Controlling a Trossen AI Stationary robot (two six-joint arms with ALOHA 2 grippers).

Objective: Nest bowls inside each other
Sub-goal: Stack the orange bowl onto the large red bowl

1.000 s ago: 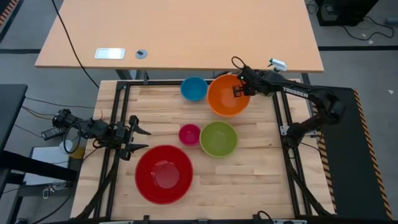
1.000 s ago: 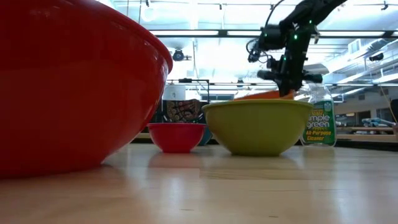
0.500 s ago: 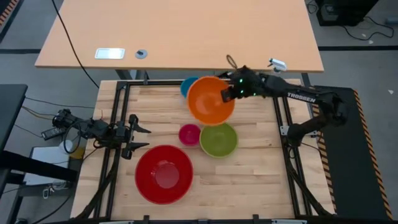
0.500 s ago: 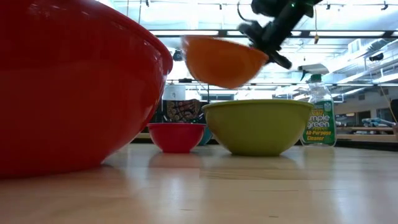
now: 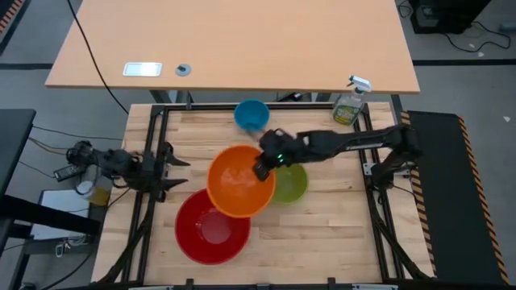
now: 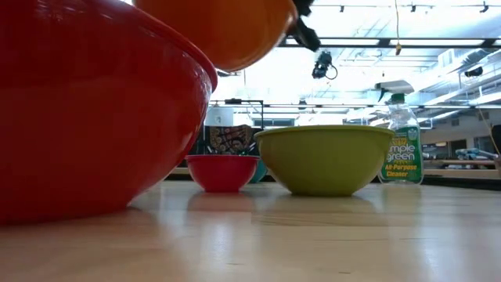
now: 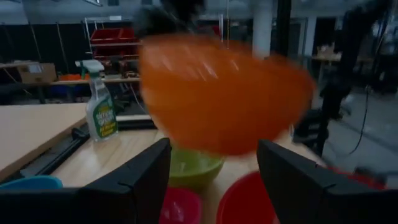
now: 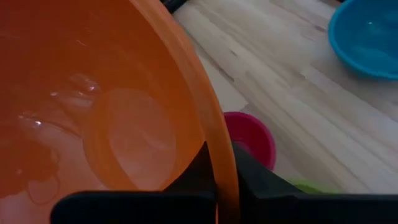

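High view: right gripper (image 5: pixel 260 170), jaws clamped on the orange bowl's (image 5: pixel 239 180) rim, holds it aloft, overlapping the red bowl's (image 5: pixel 211 229) upper edge; red lies just ahead and below. Left gripper (image 5: pixel 174 169) waits wide open at the surface's left edge.

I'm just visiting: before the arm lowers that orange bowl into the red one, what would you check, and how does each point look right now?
1. Right gripper shut on the orange bowl rim: ok.
2. Orange bowl held clear above the table: ok.
3. Orange bowl centred over the red bowl: not ok, it overlaps only the red bowl's far edge.
4. Red bowl empty: ok.
5. Left gripper open, at the table's left edge, clear of the red bowl: ok.
6. Lime green bowl, magenta-pink bowl and blue bowl outside the drop path: ok.
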